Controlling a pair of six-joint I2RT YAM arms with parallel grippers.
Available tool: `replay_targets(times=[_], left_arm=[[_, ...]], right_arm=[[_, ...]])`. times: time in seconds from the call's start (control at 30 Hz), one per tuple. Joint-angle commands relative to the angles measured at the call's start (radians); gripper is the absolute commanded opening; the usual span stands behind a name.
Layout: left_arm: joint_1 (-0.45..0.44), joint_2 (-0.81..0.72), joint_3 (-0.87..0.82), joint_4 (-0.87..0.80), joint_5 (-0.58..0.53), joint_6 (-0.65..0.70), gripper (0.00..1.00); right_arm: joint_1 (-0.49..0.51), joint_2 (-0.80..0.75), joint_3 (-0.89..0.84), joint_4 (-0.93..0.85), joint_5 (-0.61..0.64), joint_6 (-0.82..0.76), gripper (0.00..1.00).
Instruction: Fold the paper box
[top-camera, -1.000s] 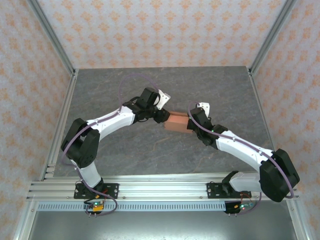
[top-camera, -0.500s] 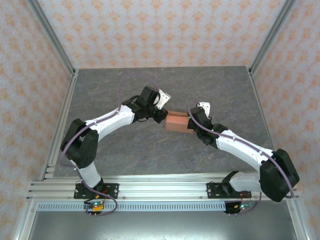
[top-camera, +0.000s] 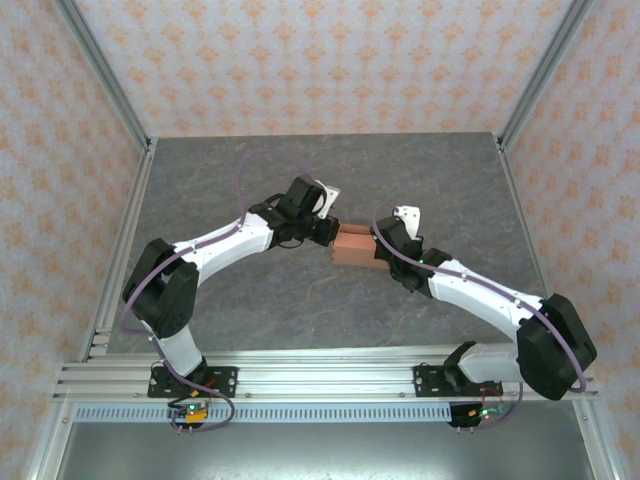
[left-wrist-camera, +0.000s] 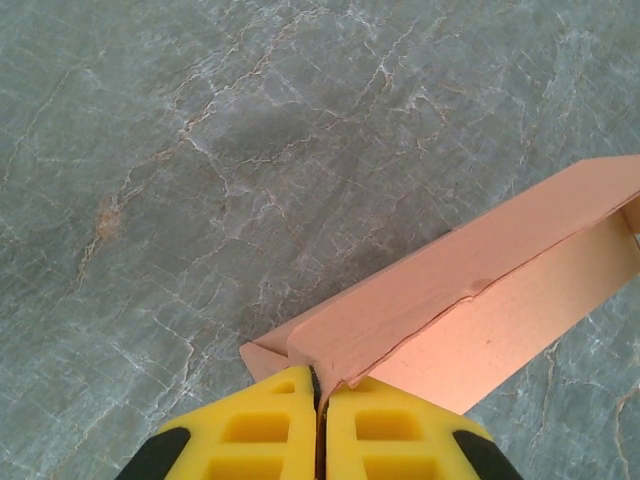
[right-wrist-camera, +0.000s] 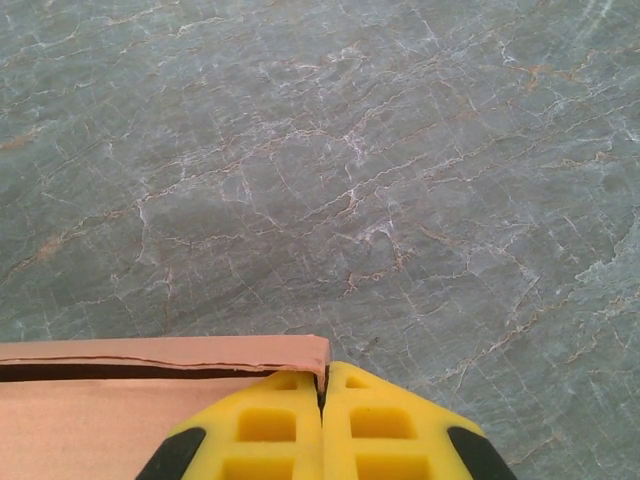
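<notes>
Since 1 s ago: L gripper (top-camera: 327, 233) goes from part-open to closed, and its wrist edges toward the box (top-camera: 352, 247). R gripper (top-camera: 377, 251) is unchanged and closed throughout. Box has barely shifted.

Near: both arm bases sit at the near edge; arms reach inward over the table (top-camera: 250, 300).

Mid: box is at table centre, between the two grippers, one at each end.
- L wrist view: jaws together w/ thin card pinched at a corner fold. One long wall stands up, its inner face showing beside it.
- R wrist view: jaws together on the end of a doubled wall edge. A dark seam runs along that edge, so the layers are not quite flush.

Far: grey table runs on to the patterned back wall.

Progress (judgement): sheet is already raised into a shallow box, w/ walls up and corners formed, so approx. late stage. Prob. still to do: press the doubled wall flat, seat the tabs, square the corners, release.

Can't tell whether the box rests on the table or is held just off it, nor whether all walls are locked.
</notes>
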Motion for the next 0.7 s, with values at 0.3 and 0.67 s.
replay_targets(times=[0.3, 0.67], left_arm=[[-0.042, -0.007, -0.047, 0.128, 0.002, -0.257, 0.09], [-0.089, 0.000, -0.091, 0.098, -0.149, -0.181, 0.08]], right_arm=[[0.020, 0.003, 0.008, -0.011, 0.016, 0.028, 0.04], [0.019, -0.003, 0.001, -0.004, 0.027, 0.035, 0.04]])
